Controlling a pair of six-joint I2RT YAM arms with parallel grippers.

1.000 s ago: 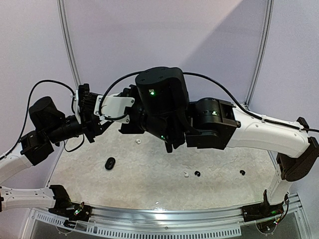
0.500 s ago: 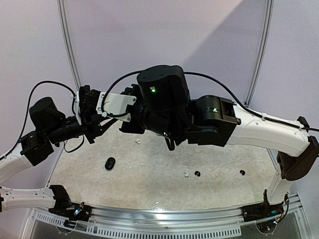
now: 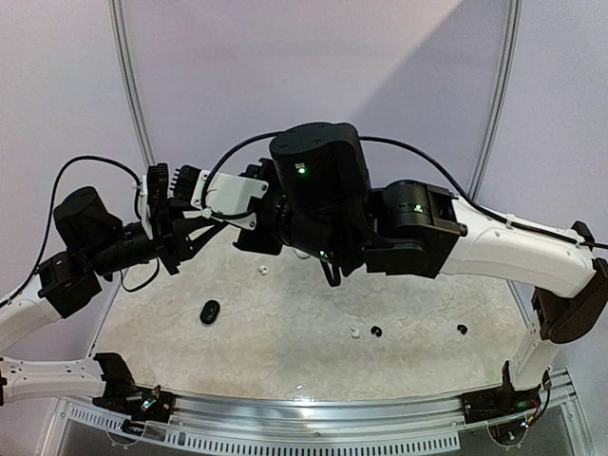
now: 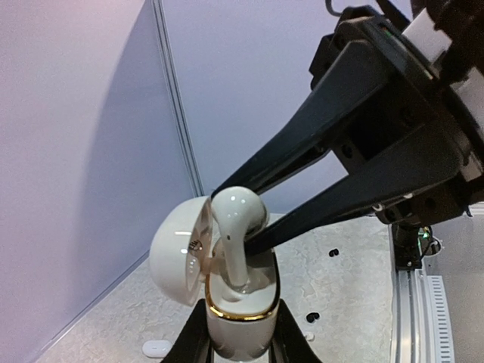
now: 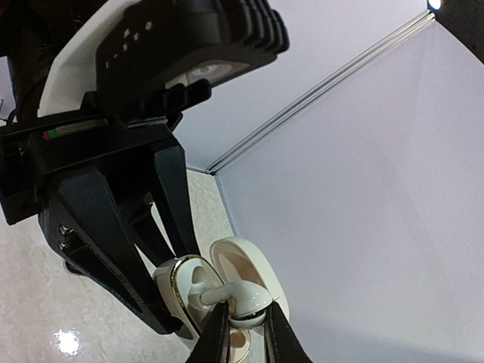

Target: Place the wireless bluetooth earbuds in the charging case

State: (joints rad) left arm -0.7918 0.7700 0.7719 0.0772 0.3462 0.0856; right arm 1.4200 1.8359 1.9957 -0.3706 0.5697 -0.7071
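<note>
A white charging case (image 4: 240, 321) with a gold rim is held upright in the air, with my left gripper (image 4: 240, 344) shut on its lower body. Its lid (image 4: 175, 257) hangs open to the left. My right gripper (image 5: 243, 316) is shut on the head of a white earbud (image 5: 246, 296). The earbud's (image 4: 236, 227) stem reaches down into the case's (image 5: 175, 281) well while its head stands above the rim. More earbuds lie on the table: white ones (image 3: 262, 269) (image 3: 354, 333) and black ones (image 3: 376, 331) (image 3: 462, 329).
A black oval case (image 3: 210, 311) lies on the left of the table (image 3: 285, 332). A white closed case (image 4: 156, 347) rests on the table below the held one. Lilac walls stand close behind and to the left. A metal rail (image 3: 313, 418) runs along the near edge.
My right wrist, joined to the left at the case, has drifted slightly to the right. Neither grip has changed.
</note>
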